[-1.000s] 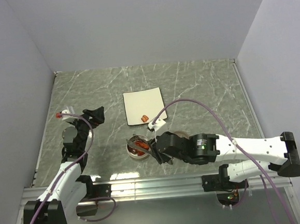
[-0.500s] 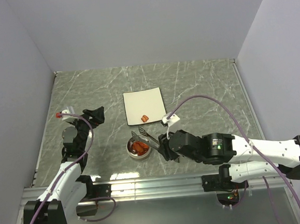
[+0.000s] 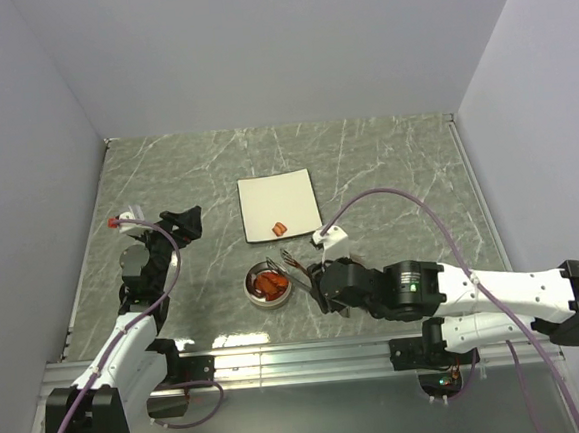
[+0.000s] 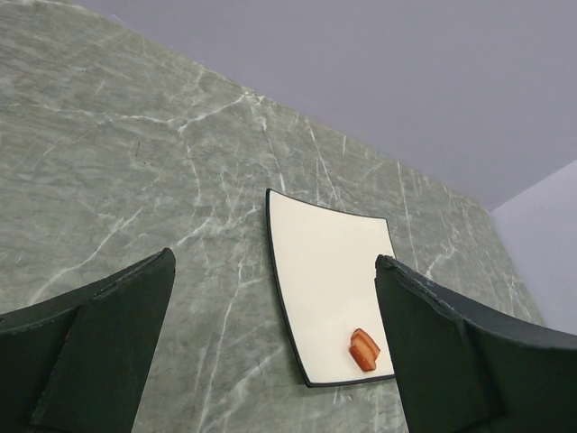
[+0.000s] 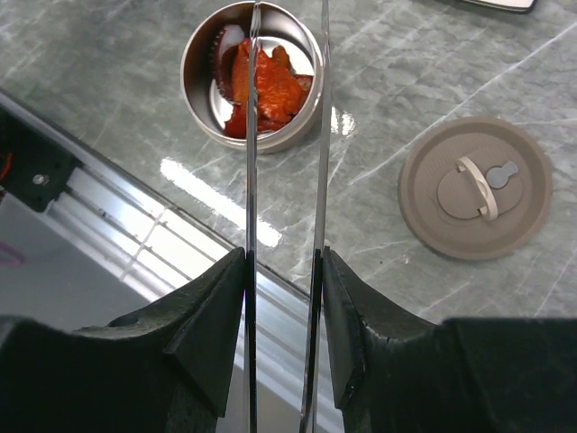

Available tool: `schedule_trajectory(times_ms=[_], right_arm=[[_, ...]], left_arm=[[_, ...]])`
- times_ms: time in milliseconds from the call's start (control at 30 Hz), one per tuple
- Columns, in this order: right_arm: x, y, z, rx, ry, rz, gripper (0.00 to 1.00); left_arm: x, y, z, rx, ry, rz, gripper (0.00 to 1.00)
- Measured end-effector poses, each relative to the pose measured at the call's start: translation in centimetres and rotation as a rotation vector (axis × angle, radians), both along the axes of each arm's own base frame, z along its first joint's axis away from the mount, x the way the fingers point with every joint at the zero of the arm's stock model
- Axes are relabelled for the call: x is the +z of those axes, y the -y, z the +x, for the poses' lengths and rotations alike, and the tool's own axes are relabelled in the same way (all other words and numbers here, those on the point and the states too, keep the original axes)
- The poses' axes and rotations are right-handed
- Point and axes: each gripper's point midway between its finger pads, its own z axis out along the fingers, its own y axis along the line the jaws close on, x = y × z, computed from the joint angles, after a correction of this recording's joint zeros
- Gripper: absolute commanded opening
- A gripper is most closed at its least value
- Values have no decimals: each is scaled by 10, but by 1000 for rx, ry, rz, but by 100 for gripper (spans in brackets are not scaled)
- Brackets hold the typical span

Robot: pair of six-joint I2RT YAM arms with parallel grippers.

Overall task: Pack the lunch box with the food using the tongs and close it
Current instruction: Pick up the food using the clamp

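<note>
The lunch box [image 3: 271,285] is a round silver tin [image 5: 200,99] with orange-red food [image 5: 267,86] inside it. Its brown lid [image 5: 475,187] lies flat on the table beside it, handle up. One orange food piece [image 3: 279,226] [image 4: 364,349] remains on the white plate, by its near edge. My right gripper [image 3: 319,277] [image 5: 284,257] is shut on the tongs [image 3: 295,263] [image 5: 251,162]. Their two thin arms pass over the tin's right side, and the tips run out of the right wrist view. My left gripper [image 3: 180,225] [image 4: 275,257] stands open and empty at the left.
The white square plate [image 3: 278,199] [image 4: 329,262] lies beyond the tin. The table's metal front rail [image 5: 171,234] runs close to the tin. Grey walls close in the table on three sides.
My right arm has drawn back to the right, pulling the tongs out of the tin. The left arm has not moved.
</note>
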Motion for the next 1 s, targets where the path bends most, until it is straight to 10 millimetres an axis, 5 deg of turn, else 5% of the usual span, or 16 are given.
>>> schedule_trajectory(times_ms=[167, 433, 800, 1000], right_arm=[[-5, 5, 17, -46, 15, -37, 46], [1, 18, 72, -164, 50, -19, 46], [-43, 0, 114, -137, -2, -103, 47], [-51, -5, 125, -115, -7, -106, 47]], left_arm=[[0, 0, 0, 0, 0, 0, 99], [-5, 0, 1, 0, -17, 1, 99], [-10, 0, 3, 2, -34, 3, 99], [-13, 0, 3, 3, -42, 3, 99]])
